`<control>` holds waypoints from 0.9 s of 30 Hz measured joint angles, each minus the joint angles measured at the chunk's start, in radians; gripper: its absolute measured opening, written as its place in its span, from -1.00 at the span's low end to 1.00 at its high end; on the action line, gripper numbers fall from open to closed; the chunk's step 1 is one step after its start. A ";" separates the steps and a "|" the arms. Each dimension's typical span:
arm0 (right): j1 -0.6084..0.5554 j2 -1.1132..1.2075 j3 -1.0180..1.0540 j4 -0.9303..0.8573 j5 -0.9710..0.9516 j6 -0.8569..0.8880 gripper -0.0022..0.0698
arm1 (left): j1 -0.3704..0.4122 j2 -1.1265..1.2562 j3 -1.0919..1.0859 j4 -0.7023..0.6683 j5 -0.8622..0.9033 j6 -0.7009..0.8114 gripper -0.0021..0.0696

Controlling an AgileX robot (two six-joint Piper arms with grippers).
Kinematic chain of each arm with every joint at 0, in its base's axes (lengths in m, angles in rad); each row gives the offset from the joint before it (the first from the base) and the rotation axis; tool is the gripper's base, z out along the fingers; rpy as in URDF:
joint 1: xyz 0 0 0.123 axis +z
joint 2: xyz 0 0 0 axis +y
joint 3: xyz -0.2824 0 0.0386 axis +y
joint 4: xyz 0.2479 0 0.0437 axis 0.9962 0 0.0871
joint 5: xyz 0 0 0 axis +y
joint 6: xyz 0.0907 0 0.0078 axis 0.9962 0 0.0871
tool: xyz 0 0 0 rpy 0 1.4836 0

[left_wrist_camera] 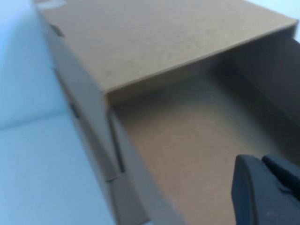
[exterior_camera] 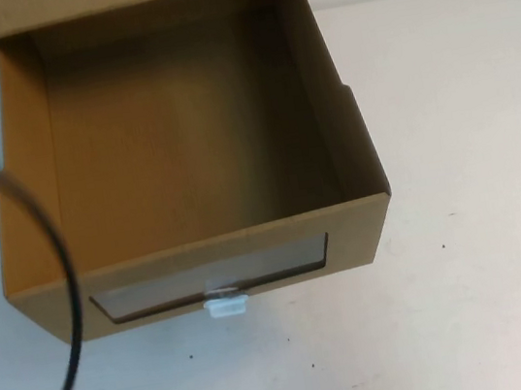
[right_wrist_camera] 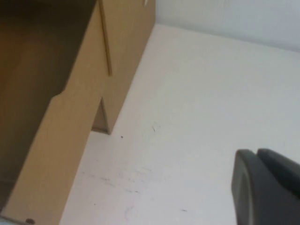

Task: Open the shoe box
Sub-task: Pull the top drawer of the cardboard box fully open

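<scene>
shoe box (exterior_camera: 247,238), brown matte cardboard, rectangular, open

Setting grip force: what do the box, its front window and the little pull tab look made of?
Box: matte brown cardboard, folded edges. Window: probably clear plastic film, faint sheen. Tab: pale plastic, seemingly. Left gripper hangs over the open box, right gripper over the table beside it; both shut.

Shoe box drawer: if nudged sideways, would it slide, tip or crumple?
The drawer looks empty, thin cardboard, so probably light, sliding on the smooth table. Low and wide, it seems unlikely to tip. Left pincer hangs near its left wall; right pincer over the table to its right.
</scene>
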 joint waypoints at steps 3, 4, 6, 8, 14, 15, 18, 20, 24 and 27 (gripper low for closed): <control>0.001 -0.128 0.132 0.055 -0.101 -0.042 -0.98 | 0.000 -0.176 0.206 -0.011 -0.147 0.002 -0.96; -0.001 -0.175 0.181 0.071 -0.134 -0.049 -0.98 | 0.000 -0.238 0.271 -0.017 -0.180 0.003 -0.96; -0.001 -0.264 0.275 0.099 -0.213 -0.055 -0.98 | 0.000 -0.343 0.394 -0.029 -0.226 0.005 -0.96; -0.001 -0.335 0.356 0.112 -0.283 -0.058 -0.98 | 0.000 -0.448 0.496 -0.035 -0.261 0.005 -0.96; -0.001 -0.472 0.561 0.131 -0.367 -0.064 -0.98 | 0.000 -0.671 0.748 -0.056 -0.356 0.009 -0.96; -0.001 -0.481 0.582 0.133 -0.374 -0.064 -0.98 | 0.000 -0.693 0.780 -0.057 -0.377 0.009 -0.96; -0.001 -0.487 0.621 0.139 -0.403 -0.064 -0.98 | 0.000 -0.720 0.858 -0.059 -0.441 0.009 -0.96; -0.001 -0.487 0.634 0.151 -0.429 -0.064 -0.98 | 0.000 -0.720 0.897 -0.061 -0.466 0.008 -0.96; -0.001 -0.487 0.639 0.179 -0.480 -0.066 -0.98 | 0.000 -0.720 0.951 -0.063 -0.468 0.008 -0.96; -0.001 -0.487 0.639 0.182 -0.496 -0.066 -0.98 | 0.000 -0.720 0.955 -0.068 -0.416 -0.017 -0.96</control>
